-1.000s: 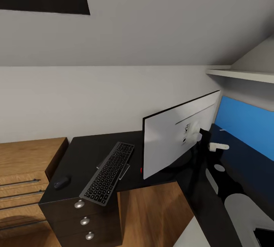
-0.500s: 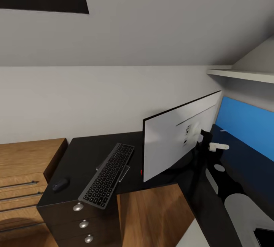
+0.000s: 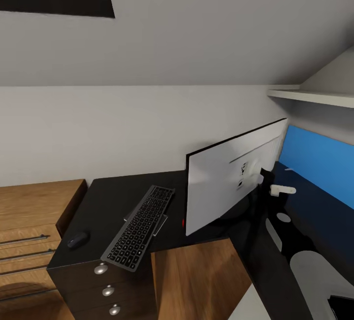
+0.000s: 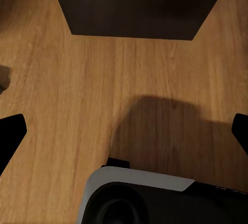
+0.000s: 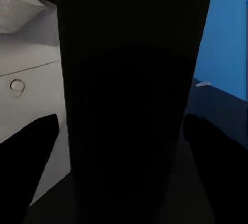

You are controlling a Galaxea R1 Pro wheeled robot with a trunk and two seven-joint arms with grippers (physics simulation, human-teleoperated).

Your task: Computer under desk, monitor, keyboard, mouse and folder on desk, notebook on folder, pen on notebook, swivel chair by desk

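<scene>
Head view: the long glossy black desk (image 3: 118,197) stands against the pale wall, with three drawers bearing round silver knobs (image 3: 107,290) at its near end. The large flat monitor (image 3: 231,177) stands on the desk with its white back toward the camera, tilted, on its thin black stand (image 3: 263,182); a small red dot (image 3: 183,222) shows at its lower corner. Just beside the monitor, on the side toward the drawers, the slim keyboard with dark grey keys in a silvery frame (image 3: 140,226) lies on the desk, its near end jutting past the desk edge. The small dark oval mouse (image 3: 77,239) sits on the desk beyond the keyboard, away from the monitor. A low light-wood dresser (image 3: 34,221) adjoins the desk on that far side. Past the monitor a bright blue panel (image 3: 319,162) stands under a white shelf (image 3: 309,96).

Left wrist view: the left gripper (image 4: 124,131) is spread wide, its dark fingertips (image 4: 10,133) at either edge over the wooden floor (image 4: 67,95), near a black desk part (image 4: 134,4).

Right wrist view: the right gripper (image 5: 124,141) is closed around the monitor's black stand (image 5: 134,79), white back (image 5: 26,79) alongside.
</scene>
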